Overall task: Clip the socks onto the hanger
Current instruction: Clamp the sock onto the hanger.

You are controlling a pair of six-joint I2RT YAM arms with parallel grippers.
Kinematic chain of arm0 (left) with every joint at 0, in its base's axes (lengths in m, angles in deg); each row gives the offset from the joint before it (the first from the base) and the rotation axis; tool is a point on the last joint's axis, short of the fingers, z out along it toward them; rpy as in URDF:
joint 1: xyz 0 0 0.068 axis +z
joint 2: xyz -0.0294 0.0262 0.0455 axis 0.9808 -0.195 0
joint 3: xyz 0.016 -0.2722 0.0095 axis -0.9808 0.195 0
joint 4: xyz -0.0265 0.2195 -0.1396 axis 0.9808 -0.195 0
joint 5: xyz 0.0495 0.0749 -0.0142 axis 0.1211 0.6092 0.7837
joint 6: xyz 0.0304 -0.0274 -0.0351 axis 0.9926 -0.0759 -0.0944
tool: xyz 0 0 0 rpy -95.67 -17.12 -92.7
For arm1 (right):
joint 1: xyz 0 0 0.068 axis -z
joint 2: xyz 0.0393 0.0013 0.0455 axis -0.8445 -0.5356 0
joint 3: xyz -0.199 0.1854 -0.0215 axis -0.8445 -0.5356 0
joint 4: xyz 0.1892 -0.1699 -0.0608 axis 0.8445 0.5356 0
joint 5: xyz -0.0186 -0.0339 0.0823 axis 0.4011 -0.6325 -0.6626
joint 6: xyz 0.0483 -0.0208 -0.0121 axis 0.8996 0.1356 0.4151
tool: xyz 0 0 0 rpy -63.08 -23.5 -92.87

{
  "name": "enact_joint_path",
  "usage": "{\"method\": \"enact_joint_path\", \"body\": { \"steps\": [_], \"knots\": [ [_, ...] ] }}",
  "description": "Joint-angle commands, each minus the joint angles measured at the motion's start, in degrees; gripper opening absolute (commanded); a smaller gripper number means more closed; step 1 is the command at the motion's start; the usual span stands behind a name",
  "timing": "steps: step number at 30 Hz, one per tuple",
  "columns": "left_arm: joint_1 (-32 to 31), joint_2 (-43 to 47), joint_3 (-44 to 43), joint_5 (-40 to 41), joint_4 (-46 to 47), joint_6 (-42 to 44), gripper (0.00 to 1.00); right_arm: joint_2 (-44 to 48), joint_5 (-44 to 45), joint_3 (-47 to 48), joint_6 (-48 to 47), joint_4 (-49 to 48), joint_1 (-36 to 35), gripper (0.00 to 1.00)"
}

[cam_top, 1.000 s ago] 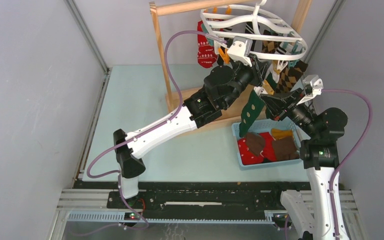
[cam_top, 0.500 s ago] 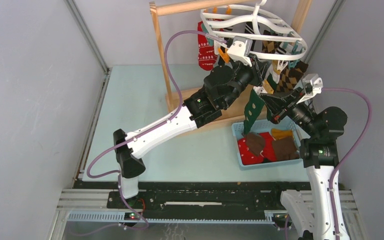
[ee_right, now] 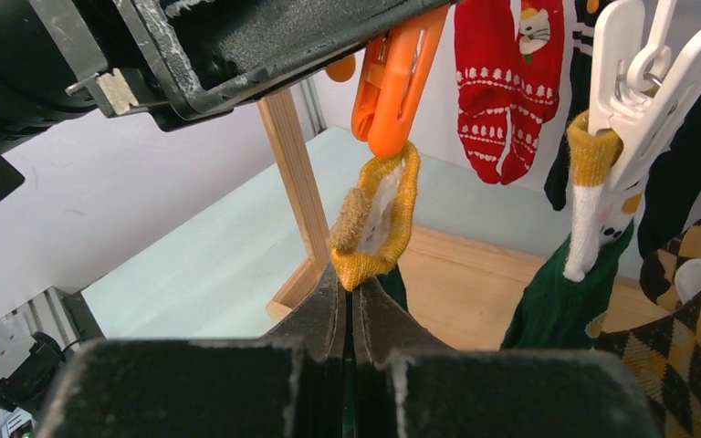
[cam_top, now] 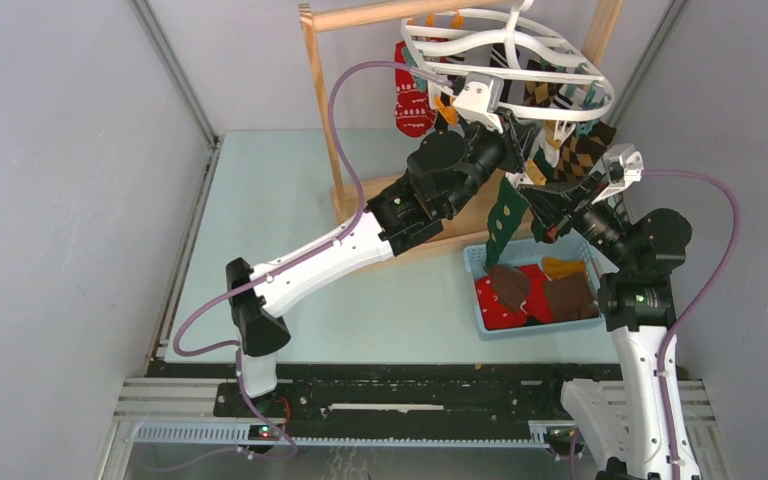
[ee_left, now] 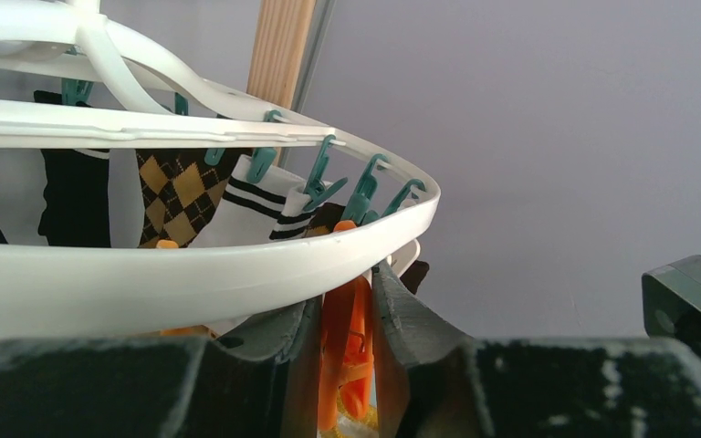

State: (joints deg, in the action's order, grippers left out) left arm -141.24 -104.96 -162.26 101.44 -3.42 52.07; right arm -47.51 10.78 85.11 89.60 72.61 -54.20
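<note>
The white oval hanger [cam_top: 608, 100] hangs from the wooden rack with several socks clipped round it. Under its near rim [ee_left: 192, 274], my left gripper [ee_left: 345, 292] is shut on an orange clip [ee_left: 342, 347]. My right gripper [ee_right: 350, 274] is shut on the yellow cuff [ee_right: 379, 210] of a dark green sock [cam_top: 505, 220], which dangles below it. The cuff's upper edge touches the tip of the orange clip [ee_right: 397, 82]. In the top view the two grippers, left [cam_top: 522, 135] and right [cam_top: 522, 187], stand close together below the hanger's front.
A blue bin [cam_top: 475, 262] with brown and red socks [cam_top: 545, 295] sits under the right arm. The wooden rack's post [ee_right: 297, 182] and base board stand behind. A red patterned sock [ee_right: 507, 82] and a green sock on a white clip [ee_right: 643, 82] hang nearby.
My right arm has hardly moved, still holding the green sock's cuff by the orange clip. The left arm has stayed where it was.
</note>
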Motion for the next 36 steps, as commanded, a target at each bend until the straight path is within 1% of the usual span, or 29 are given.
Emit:
{"method": "enact_joint_path", "body": {
  "steps": [1, 15, 32, 36],
  "knots": [
    [1.13, 3.21, 1.47, 0.53, 2.46, -1.45, 0.10, 0.12, 0.07, 2.06, 1.55, -3.60, 0.27, 0.00],
    [1.31, 3.17, 2.19, 0.34, 2.74, -1.75, 0.10, 0.36, -0.58, 2.74, 1.30, -5.09, 0.27, 0.00],
    [1.48, 4.27, 5.61, -0.69, 6.54, -1.75, 0.10, -1.08, -0.72, 4.73, 0.29, -6.29, 0.27, 0.00],
    [1.57, 4.69, 6.45, -0.88, 7.70, -1.99, 0.10, -2.01, -0.88, 5.51, -1.37, -4.09, 0.27, 0.00]
  ]
}}
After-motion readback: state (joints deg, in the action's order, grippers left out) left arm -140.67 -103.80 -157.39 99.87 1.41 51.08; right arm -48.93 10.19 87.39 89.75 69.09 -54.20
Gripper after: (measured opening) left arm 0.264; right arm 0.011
